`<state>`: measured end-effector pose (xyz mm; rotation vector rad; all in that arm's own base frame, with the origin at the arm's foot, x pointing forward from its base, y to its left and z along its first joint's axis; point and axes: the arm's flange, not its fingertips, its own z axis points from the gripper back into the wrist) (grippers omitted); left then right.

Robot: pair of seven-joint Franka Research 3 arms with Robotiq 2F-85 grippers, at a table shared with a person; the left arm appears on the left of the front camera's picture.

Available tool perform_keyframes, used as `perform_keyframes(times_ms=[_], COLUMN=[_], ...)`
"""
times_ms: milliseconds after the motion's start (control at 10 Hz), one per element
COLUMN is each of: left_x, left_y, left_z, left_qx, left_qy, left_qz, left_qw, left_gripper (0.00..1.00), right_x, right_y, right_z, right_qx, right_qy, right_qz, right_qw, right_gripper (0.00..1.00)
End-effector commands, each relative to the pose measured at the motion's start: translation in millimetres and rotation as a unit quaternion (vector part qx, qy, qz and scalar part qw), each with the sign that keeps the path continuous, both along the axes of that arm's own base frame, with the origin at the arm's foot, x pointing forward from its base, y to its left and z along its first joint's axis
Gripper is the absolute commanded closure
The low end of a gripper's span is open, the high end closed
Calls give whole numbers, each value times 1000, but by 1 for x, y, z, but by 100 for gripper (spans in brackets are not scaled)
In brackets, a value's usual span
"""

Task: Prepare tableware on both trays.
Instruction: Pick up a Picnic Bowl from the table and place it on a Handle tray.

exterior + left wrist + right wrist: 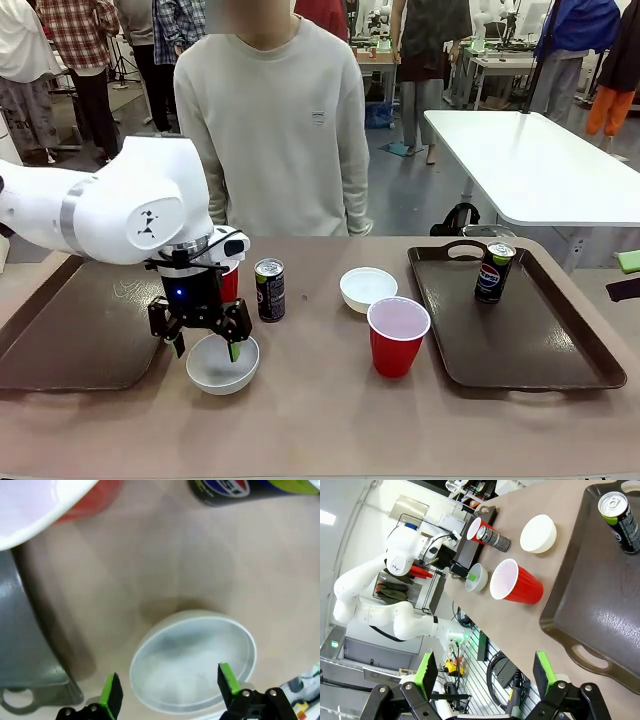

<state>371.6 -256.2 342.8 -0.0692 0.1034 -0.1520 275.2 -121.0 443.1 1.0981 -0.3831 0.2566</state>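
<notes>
My left gripper (205, 342) hangs open just above a white bowl (222, 366) beside the left tray (70, 330). In the left wrist view the bowl (192, 655) lies between the green pads (111, 694), and the jaws are not closed on it. Behind it stand a red cup (231, 285) and a dark can (269, 290). At mid-table are a second white bowl (368, 288) and another red cup (397, 338). A black Pepsi can (494, 272) stands on the right tray (540, 350). My right gripper (485, 675) is open and holds nothing, off that tray's (600, 605) near corner.
A person stands at the far side of the table, hands out of sight. A green finger pad of my right gripper shows at the right edge. A white table (540, 165) stands behind on the right. Bare tabletop runs along the near edge.
</notes>
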Motion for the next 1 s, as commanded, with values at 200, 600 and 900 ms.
perform_keyframes(times_ms=[200,600,900], left_x=[-10,-10,-12], left_y=[4,5,9], left_z=[3,2,6], left_qx=[4,18,29], left_qy=[-31,-44,-38], left_qz=[3,8,17], left_qw=[999,999,999], left_gripper=[0,100,100], right_x=[0,0,0], right_y=[0,0,0], right_z=[0,0,0], right_qx=[4,4,4], right_qy=[-3,-3,-3], right_qz=[2,2,2], right_qw=[1000,1000,1000], right_gripper=[0,0,0])
